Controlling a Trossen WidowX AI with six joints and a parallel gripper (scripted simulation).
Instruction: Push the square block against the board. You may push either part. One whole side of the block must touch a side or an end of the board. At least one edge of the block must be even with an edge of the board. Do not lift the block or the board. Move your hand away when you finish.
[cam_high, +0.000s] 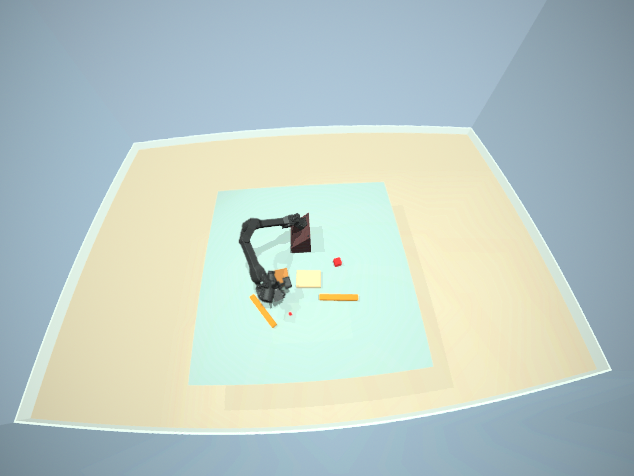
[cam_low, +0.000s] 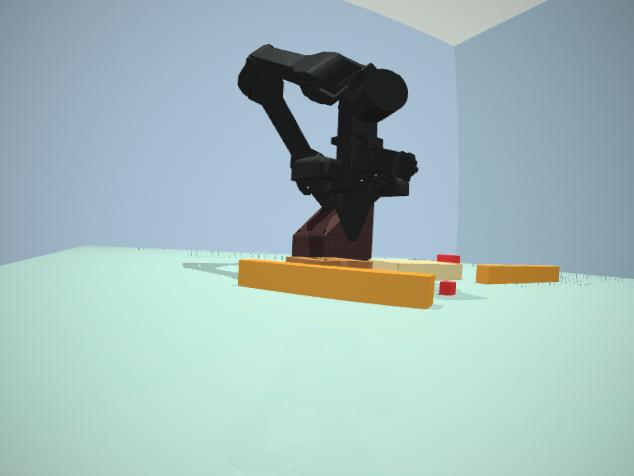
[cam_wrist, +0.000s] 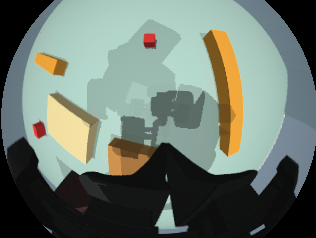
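The square block (cam_high: 281, 274) (cam_low: 358, 263) (cam_wrist: 125, 162) is orange-brown and lies flat, partly hidden by the arm and fingers. The board (cam_high: 308, 279) (cam_low: 430, 270) (cam_wrist: 69, 130) is pale yellow and lies flat to the block's right in the top view. A strip of mat shows between block and board in the wrist view, and the block looks turned a little against the board. My gripper (cam_low: 352, 238) (cam_wrist: 165, 146) is shut and empty. Its tips are raised above the level of the block's top in the exterior view.
One orange bar (cam_high: 263, 311) (cam_low: 332, 284) (cam_wrist: 234, 90) lies slanted near the arm. Another orange bar (cam_high: 338, 297) (cam_low: 517, 274) lies right of the board. A larger red cube (cam_high: 337, 261) and a small red cube (cam_high: 290, 313) (cam_wrist: 149, 40) lie apart. The dark red arm base (cam_high: 301, 243) stands behind.
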